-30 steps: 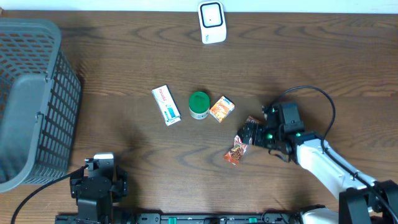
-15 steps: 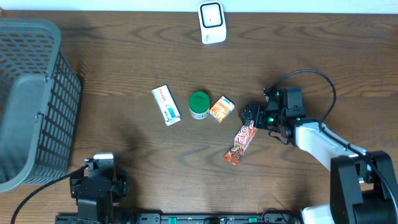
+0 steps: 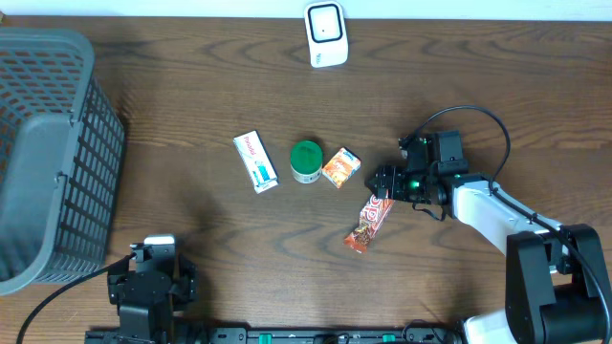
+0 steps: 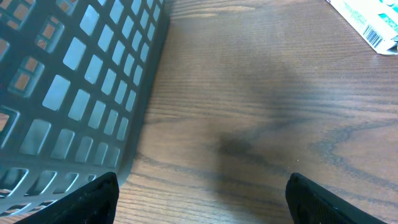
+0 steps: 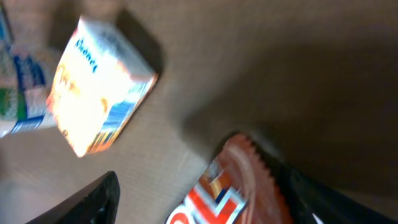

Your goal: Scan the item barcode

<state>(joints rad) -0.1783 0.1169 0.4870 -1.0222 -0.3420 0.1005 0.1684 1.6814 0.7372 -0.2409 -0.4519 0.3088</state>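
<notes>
Snack wrapper (image 3: 369, 222): a red-brown packet lying flat on the table (image 3: 191, 81), right of centre; its far end sits just beside the orange carton (image 3: 341, 166); it is well apart from the scanner (image 3: 326, 34), which stands at the far edge
Long axis: diagonal as I look down on it; it runs from the near-left end to the far-right end; the far-right end points into the right gripper (image 3: 383, 183); that end shows a crimped, zigzag seal in the wrist view
Right gripper: down low at the wrapper's far end; jaws spread wide, with one finger (image 5: 93, 199) out on either side of the seal; the wrapper's end lies between them, nearer the finger on the right of the wrist view; the picture is blurred, and I cannot tell whether either pad touches the foil; nothing looks pinched or lifted
Left gripper (image 4: 199, 199): parked at the near edge, beside the grey basket (image 3: 105, 143); jaws wide apart, with only bare wood between them
Neighbours: the white box (image 3: 255, 161), the green-lidded jar (image 3: 306, 161) and the orange carton stand in a row to the wrapper's left; the jar and the carton are just beside each other; the white box lies a little apart from the jar
</notes>
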